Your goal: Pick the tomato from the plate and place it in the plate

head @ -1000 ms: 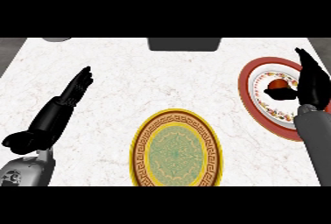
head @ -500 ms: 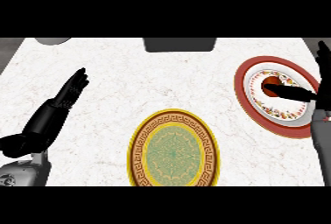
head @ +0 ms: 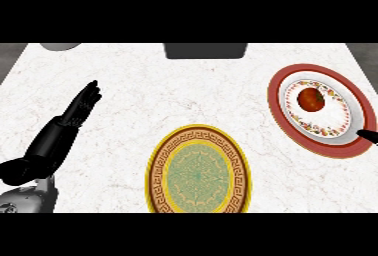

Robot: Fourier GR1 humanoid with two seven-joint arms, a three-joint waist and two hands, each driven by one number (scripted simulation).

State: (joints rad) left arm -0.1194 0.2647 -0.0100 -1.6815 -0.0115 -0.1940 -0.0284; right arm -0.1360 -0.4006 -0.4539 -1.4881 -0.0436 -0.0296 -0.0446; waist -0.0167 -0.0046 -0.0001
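The right hand (head: pixel 367 133) has pulled back to the view's edge — only a fingertip shows, so its opening cannot be told; the tomato (head: pixel 311 99) lies uncovered and ungrasped on the red-rimmed plate (head: pixel 283 85); the left hand (head: pixel 77 111) rests open, holding nothing.

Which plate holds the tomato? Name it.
The red-rimmed plate at the counter's right edge holds the tomato. The yellow-rimmed plate near the middle has nothing on it.

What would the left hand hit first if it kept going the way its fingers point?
Probably nothing: the left hand points up and slightly right over bare counter, well left of both plates; the way looks free, though height is unclear.
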